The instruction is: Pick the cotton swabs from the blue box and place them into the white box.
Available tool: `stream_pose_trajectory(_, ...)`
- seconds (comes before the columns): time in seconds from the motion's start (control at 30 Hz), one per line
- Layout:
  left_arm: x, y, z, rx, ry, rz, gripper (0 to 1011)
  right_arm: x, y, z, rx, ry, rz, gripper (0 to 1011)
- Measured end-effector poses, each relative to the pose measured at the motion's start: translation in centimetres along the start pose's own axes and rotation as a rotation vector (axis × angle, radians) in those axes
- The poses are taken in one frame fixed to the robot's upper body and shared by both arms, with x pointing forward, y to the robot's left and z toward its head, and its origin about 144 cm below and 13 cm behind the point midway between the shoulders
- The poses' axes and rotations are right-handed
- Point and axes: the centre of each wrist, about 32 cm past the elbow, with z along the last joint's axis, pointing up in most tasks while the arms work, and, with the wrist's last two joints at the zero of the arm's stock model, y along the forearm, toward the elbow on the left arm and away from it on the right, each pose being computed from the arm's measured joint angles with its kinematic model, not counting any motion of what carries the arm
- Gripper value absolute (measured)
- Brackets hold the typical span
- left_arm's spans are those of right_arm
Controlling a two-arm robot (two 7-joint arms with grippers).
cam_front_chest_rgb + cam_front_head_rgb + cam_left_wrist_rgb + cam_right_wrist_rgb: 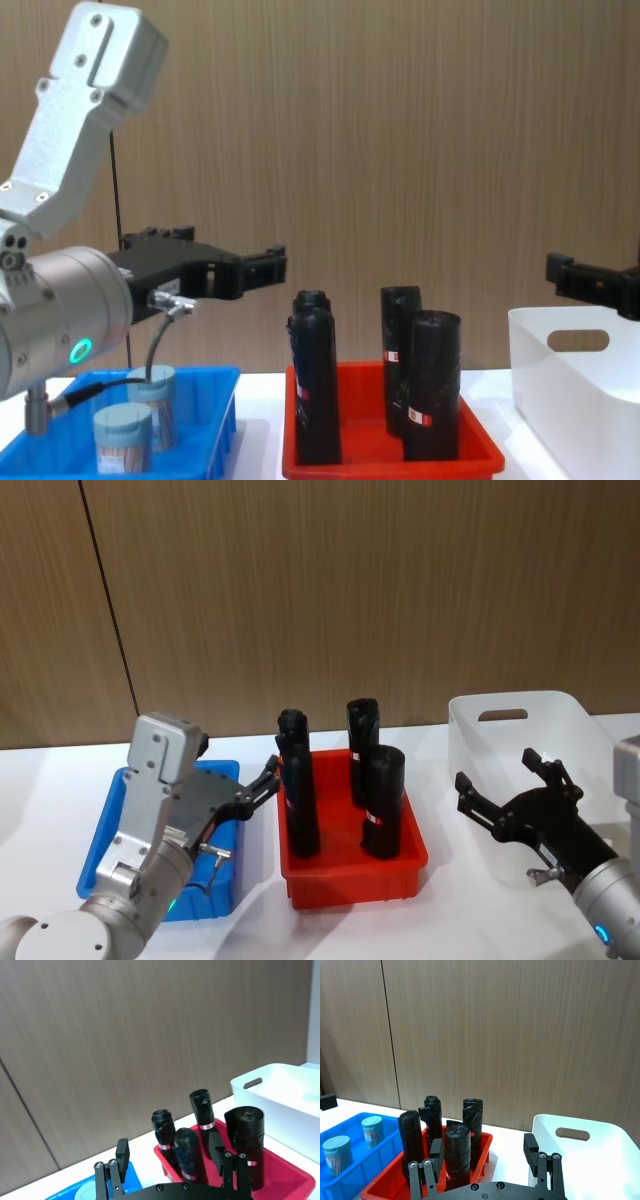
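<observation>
Two cotton swab jars (372,1130) (337,1152) with pale lids stand in the blue box (375,1160) at the table's left; the chest view shows them too (122,435) (160,400). My left gripper (266,780) hovers above the blue box (100,840), fingers open and empty, pointing toward the red tray. The white box (510,702) stands at the right. My right gripper (497,770) hangs open and empty over its near part. In the head view my left arm hides the jars.
A red tray (350,885) with several tall black cylinders (300,800) stands between the two boxes. A wood-panelled wall closes off the back. Bare white table lies behind the boxes and in front of the white box.
</observation>
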Motion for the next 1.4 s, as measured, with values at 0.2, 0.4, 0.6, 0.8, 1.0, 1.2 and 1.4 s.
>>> stream_pose_trajectory(0.2,0.3,0.3,0.4,0.032,0.025,0.041,1004,0.0,0.0,0.0,0.0,0.0,0.0,1002)
stream_pose_trajectory(0.4,0.6,0.6,0.7,0.061,0.049,0.084,1004,0.0,0.0,0.0,0.0,0.0,0.0,1002)
stream_pose_trajectory(0.6,0.9,1.0,0.9,0.091,0.072,0.121,1004,0.0,0.0,0.0,0.0,0.0,0.0,1002)
stream_pose_trajectory(0.8,1.1,1.2,1.0,0.129,0.1,0.156,1004,0.0,0.0,0.0,0.0,0.0,0.0,1002)
stream_pose_trajectory(1.0,1.4,1.3,1.1,0.182,0.135,0.192,1004,0.0,0.0,0.0,0.0,0.0,0.0,1002)
stream_pose_trajectory(1.2,1.8,1.3,0.7,0.228,0.175,0.229,1004,0.0,0.0,0.0,0.0,0.0,0.0,1002)
stream_pose_trajectory(1.4,2.5,1.2,-0.3,0.282,0.233,0.268,1004,0.0,0.0,0.0,0.0,0.0,0.0,1002)
